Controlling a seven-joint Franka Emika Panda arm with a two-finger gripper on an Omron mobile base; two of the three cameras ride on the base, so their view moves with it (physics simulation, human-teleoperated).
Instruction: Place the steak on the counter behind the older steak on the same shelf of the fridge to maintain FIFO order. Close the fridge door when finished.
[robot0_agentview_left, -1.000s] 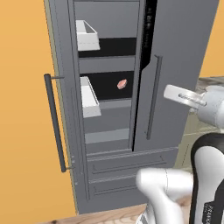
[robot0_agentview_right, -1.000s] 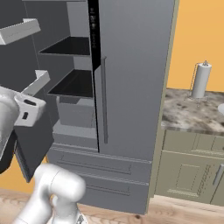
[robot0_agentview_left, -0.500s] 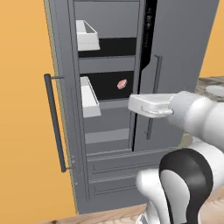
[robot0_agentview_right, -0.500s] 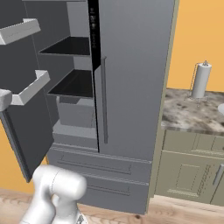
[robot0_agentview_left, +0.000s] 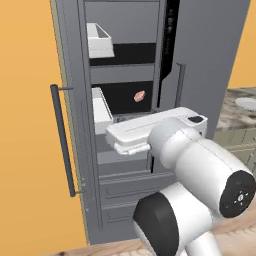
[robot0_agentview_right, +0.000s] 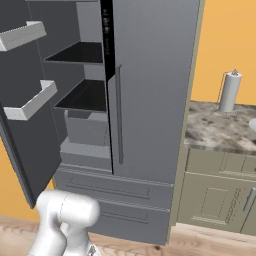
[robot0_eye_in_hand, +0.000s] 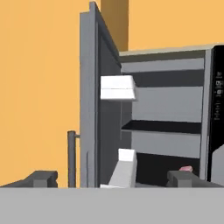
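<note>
Left door of the fridge (robot0_agentview_left: 210, 55) stands open; its outer face carries a long vertical bar handle (robot0_agentview_left: 62, 140). Two white bins hang on the door's inner side, upper bin (robot0_agentview_left: 99, 40) and lower bin (robot0_agentview_left: 102, 107).

Inside, two black boards: upper board (robot0_agentview_right: 80, 52), and below it the shelf (robot0_agentview_right: 85, 95). From the left base camera a small pink piece, the steak (robot0_agentview_left: 139, 96), sits on the shelf toward its right side, close to the edge of the shut right door. The hand camera catches the same pink piece (robot0_eye_in_hand: 186, 168) low in the compartment, just above the right fingertip. Which of the two steaks this is cannot be settled beyond its plain pink colour; only one piece is seen on the shelf.

Below the shelf is a grey interior bin (robot0_agentview_right: 87, 127), then the outer drawers (robot0_agentview_right: 115, 187).

Gripper (robot0_eye_in_hand: 114, 180): both dark fingertips show at the bottom of the hand view, far apart, jaws spread wide with nothing between them. It points at the open compartment from outside the fridge, well apart from the shelf. In the left base view the white arm crosses in front of the fridge's lower half.

Right of the fridge: the counter (robot0_agentview_right: 220, 132), with a paper towel roll (robot0_agentview_right: 229, 92) standing upright near the wall.
</note>
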